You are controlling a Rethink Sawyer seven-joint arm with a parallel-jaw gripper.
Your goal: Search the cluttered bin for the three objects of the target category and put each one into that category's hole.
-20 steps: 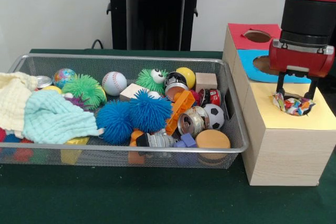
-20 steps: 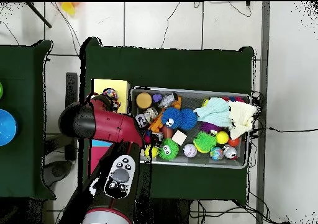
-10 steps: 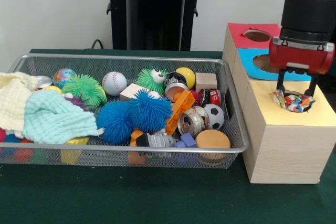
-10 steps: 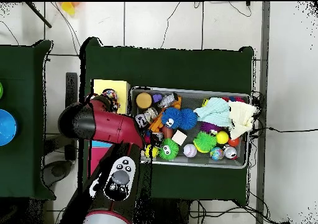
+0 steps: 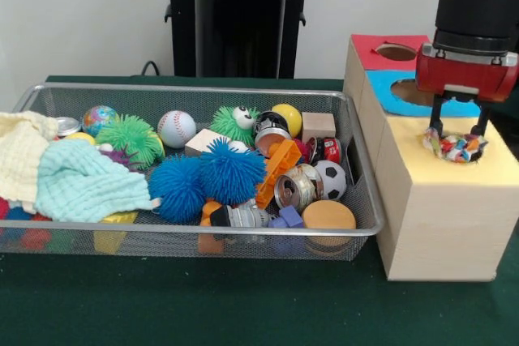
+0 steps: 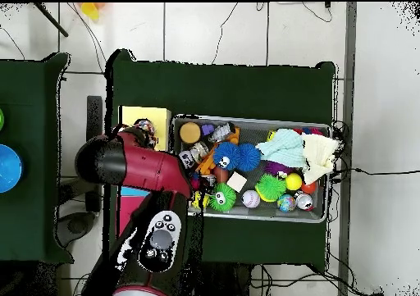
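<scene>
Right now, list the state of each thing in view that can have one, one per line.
gripper: open, fingers straddling the wrapper, above the yellow hole.
dotted wrapper: crumpled, sitting in the yellow box's hole, not fully in.
red box's hole: open, nothing showing in it.
mint waffle cloth: crumpled, lying in the wire mesh bin.
cream waffle cloth: bunched, draped at the bin's end.
silver can: lying on its side.

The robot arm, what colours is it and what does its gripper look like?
The arm is shiny red with thick black rings at its joints, round like fat tubes. A grey panel with round buttons sits on it. The gripper has a red block on top and two thin black fingers.
</scene>
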